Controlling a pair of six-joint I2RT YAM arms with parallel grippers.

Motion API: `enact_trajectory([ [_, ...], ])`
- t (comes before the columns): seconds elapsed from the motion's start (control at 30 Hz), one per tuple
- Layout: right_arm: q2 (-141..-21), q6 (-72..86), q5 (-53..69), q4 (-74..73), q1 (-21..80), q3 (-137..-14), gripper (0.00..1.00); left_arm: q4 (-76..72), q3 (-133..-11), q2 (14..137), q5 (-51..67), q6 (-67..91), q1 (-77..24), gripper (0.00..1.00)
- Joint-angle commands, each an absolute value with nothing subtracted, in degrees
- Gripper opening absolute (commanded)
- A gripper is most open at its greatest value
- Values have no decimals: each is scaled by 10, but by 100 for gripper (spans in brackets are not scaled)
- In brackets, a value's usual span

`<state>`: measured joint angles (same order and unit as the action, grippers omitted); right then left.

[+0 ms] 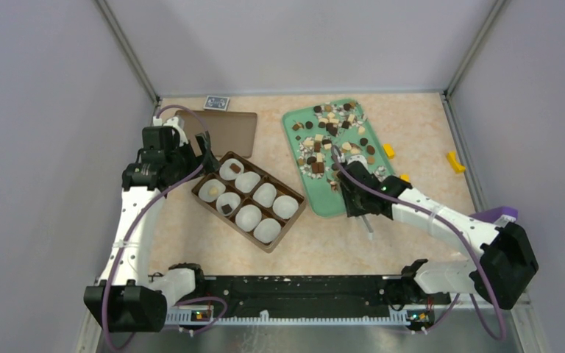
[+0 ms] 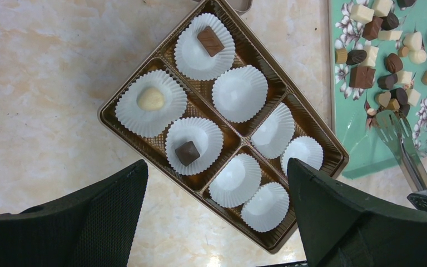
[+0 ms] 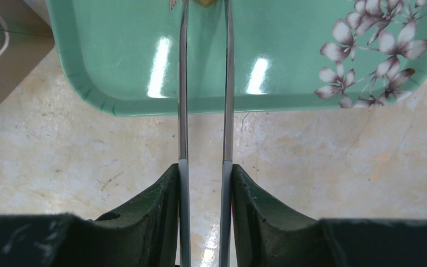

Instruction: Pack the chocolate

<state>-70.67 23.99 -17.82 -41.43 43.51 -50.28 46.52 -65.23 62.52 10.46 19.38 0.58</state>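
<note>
Right fingers [image 3: 155, 200] clenched on tongs [image 3: 182, 83], since the chocolate [image 2: 361, 77] on the tray [image 3: 117, 55] is tiny; left fingers [image 2: 105, 194] released, hovering over the box [image 2: 104, 113]

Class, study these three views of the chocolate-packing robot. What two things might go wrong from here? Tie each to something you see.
1. The right hand pinches slim metal tongs; the small chocolate pieces crowd the green flowered tray, so the tongs may grab two or scatter neighbours.
2. The left hand hangs open close to the brown partitioned box; incoming tongs might strike it.
</note>
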Motion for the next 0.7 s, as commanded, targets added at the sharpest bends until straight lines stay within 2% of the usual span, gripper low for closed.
enact_trajectory([
  [0.0,-691,235,-205,-428,443,-564,21,441,-660,625,102,194,3,99],
  [0.2,-678,236,-188,-445,443,-628,17,439,-655,624,94,195,3,99],
  [0.37,-692,227,-111,-430,450,-695,17,438,-657,613,76,192,3,99],
  [0.67,-821,208,-75,-363,544,-806,17,453,-656,606,52,194,3,99],
])
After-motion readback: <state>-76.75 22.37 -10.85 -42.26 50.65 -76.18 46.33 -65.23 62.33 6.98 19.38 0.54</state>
